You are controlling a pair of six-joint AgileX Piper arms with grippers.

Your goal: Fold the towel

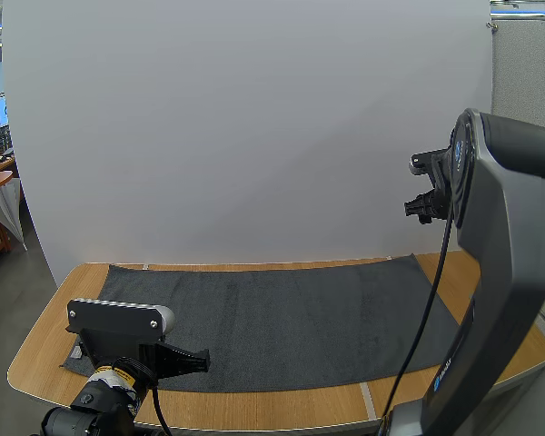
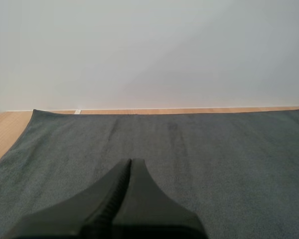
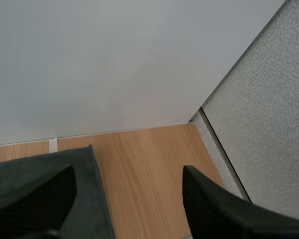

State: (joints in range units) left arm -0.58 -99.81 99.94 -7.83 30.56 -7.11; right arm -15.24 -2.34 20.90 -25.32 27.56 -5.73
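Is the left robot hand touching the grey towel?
No. The left wrist view shows the shut left gripper over the towel.

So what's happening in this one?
Two robot arms are set to fold a dark grey towel, which lies flat and unfolded on the wooden table. The left end effector is shut on nothing, low over the towel's near left part. The right end effector is open above the towel's far right corner. Neither holds it.

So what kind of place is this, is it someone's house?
Probably a robot test bench in a lab, not a house. A dark towel lies flat on a wooden table, a plain white board stands behind it, and my left gripper and right gripper hang above.
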